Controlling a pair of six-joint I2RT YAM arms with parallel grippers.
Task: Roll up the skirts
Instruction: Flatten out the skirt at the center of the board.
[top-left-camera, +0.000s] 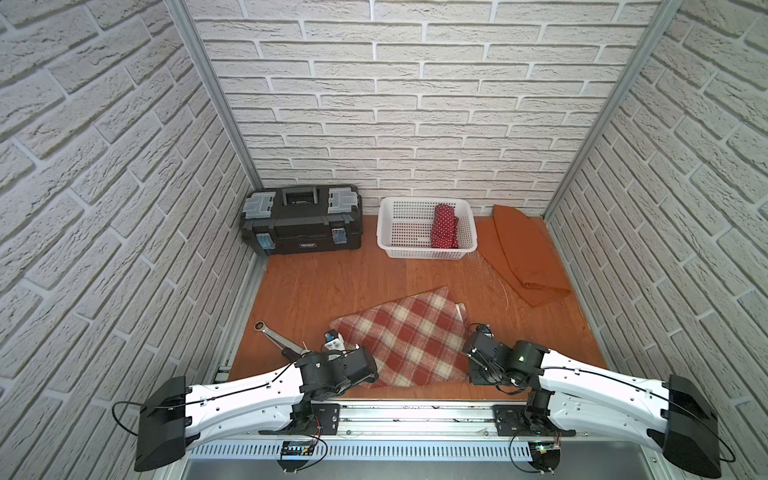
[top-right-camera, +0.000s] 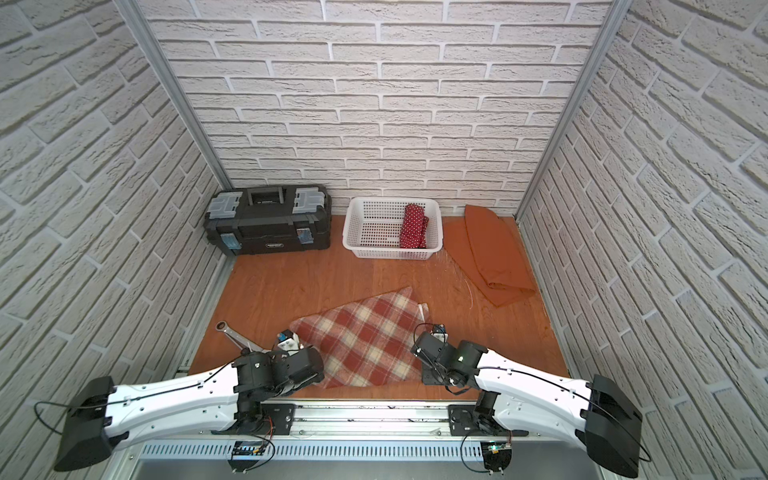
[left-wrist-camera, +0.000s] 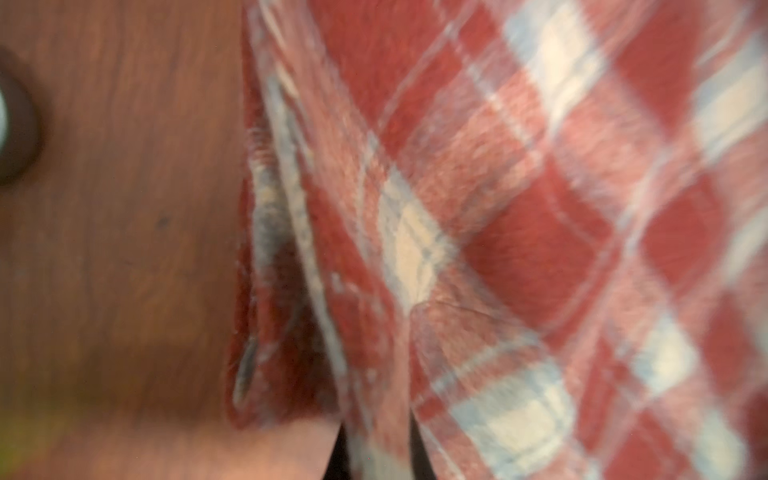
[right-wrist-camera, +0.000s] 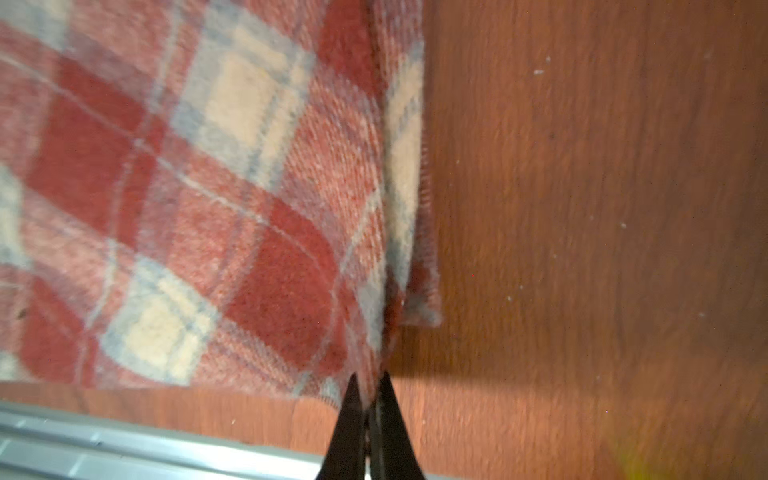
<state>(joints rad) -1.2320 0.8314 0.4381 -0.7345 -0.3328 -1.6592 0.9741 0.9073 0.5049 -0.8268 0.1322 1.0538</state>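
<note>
Plaid skirt (top-left-camera: 409, 338) is red-and-cream; basket (top-left-camera: 386, 226) is white.

Black toolbox (top-left-camera: 301, 220) closed, at the surface's (top-left-camera: 332, 282) far left corner; white lattice basket (top-left-camera: 405, 232) near it along the back wall; metal wrench (top-left-camera: 272, 332) lying flat near the left edge.

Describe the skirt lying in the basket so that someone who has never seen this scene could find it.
Against the back brick wall, beside the black toolbox, stands a white lattice basket. The polka-dot skirt lies bundled inside it, along its side farthest from the toolbox. It alone is dotted: the plaid skirt lies spread out, the orange skirt outside the basket.
</note>
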